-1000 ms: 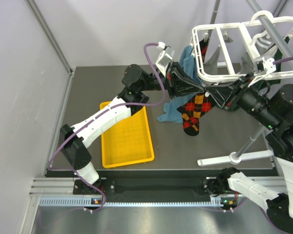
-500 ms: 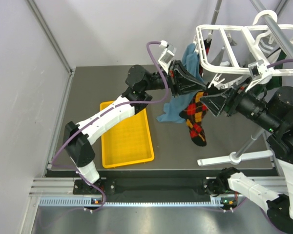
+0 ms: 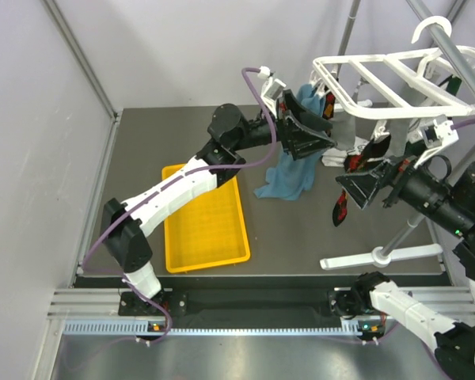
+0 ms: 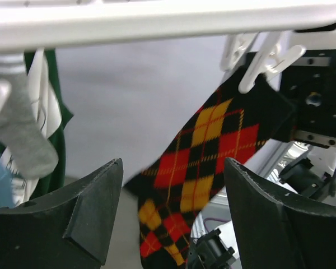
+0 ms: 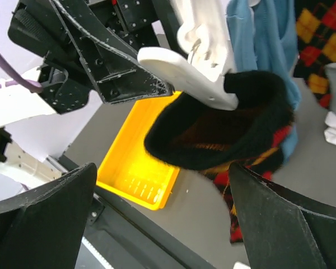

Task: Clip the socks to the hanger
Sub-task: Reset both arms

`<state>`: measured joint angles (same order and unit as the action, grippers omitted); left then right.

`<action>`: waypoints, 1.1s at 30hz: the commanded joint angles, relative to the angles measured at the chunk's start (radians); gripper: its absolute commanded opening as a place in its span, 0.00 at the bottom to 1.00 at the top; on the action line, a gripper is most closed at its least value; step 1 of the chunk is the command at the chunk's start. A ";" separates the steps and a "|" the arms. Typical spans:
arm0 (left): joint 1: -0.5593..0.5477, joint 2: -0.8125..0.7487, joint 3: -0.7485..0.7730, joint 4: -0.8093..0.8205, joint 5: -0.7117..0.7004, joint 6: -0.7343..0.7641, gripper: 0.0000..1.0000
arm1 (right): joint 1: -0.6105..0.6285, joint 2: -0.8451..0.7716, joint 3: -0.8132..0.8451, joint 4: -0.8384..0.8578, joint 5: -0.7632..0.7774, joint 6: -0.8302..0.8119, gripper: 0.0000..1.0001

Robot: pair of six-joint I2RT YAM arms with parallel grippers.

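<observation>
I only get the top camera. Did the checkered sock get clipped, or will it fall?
Observer: The right wrist camera shows a white clip pinching the argyle sock by its black cuff.
Operator: Is the left claw holding it?
Observer: No. In the left wrist camera the left claw is wide open, gripping nothing; the sock hangs beyond it.
Operator: Any other socks up there?
Observer: A grey sock hangs under the hanger, off to one side of the argyle one.
</observation>
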<state>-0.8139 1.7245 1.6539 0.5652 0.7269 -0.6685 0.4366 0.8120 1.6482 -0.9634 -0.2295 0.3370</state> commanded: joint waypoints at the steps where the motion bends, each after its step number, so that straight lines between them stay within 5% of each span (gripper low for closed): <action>1: -0.001 -0.117 -0.071 -0.066 -0.104 0.078 0.77 | 0.004 -0.016 0.050 -0.104 0.051 -0.053 1.00; 9: -0.001 -0.316 -0.279 -0.243 -0.268 0.139 0.79 | 0.004 -0.057 -0.034 -0.221 0.046 -0.125 1.00; 23: -0.001 -0.652 -0.739 -0.456 -0.489 0.118 0.79 | 0.010 -0.189 -0.507 0.032 -0.148 0.008 1.00; 33: -0.001 -0.729 -0.896 -0.473 -0.590 0.044 0.79 | 0.145 -0.168 -0.761 0.236 -0.050 0.123 1.00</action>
<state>-0.8135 1.0233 0.7895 0.0757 0.1867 -0.5896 0.5167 0.6373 0.9604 -0.8833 -0.3252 0.3840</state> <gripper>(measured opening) 0.787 0.996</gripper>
